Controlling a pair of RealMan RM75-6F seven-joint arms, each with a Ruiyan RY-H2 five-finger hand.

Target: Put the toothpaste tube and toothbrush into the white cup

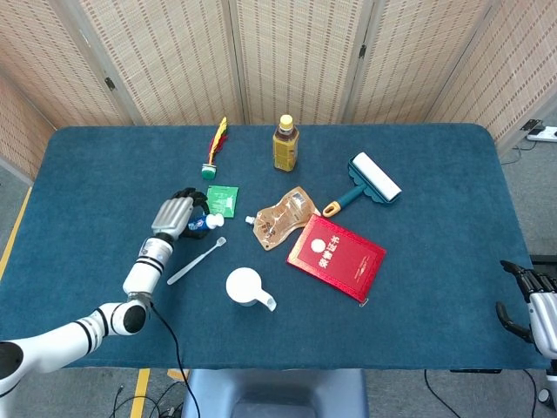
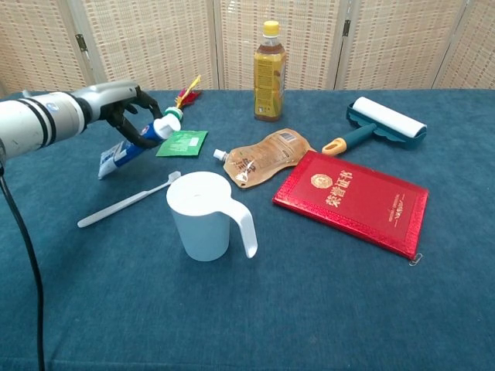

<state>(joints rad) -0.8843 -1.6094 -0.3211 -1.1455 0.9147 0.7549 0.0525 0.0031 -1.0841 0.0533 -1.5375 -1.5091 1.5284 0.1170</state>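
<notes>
- The left hand [image 2: 124, 104] gripped the toothpaste tube [image 2: 138, 139] near its cap end, fingers curled around it; the tube was lifted off the tabletop [image 2: 309, 309] and tilted, white cap up and flat tail down.
- In the head view the same left hand [image 1: 174, 213] sat over the left half of the tabletop [image 1: 435, 287], with the tube's cap [image 1: 214, 222] poking out beside the fingers.
- The toothbrush [image 2: 128, 199] lay flat on the blue cloth, just beside the white cup [image 2: 203, 215] on the side towards the left edge, its head nearest the cup.
- The white cup stood upright near the front edge, roughly mid-table, handle pointing towards the front right.
- The right hand [image 1: 533, 300] hung off the right edge near the front corner, holding nothing; how far its fingers were spread could not be told.
- A green sachet [image 2: 182, 142] lay just behind the lifted tube, and a shuttlecock-like toy [image 2: 180, 100] lay nearer the back edge.
- A bottle [image 2: 268, 71] stood upright near the back edge.
- A brown refill pouch [image 2: 267, 154] lay flat at mid-table, touching a red booklet [image 2: 352, 199] to its right.
- A lint roller [image 2: 379, 124] lay towards the back right.
</notes>
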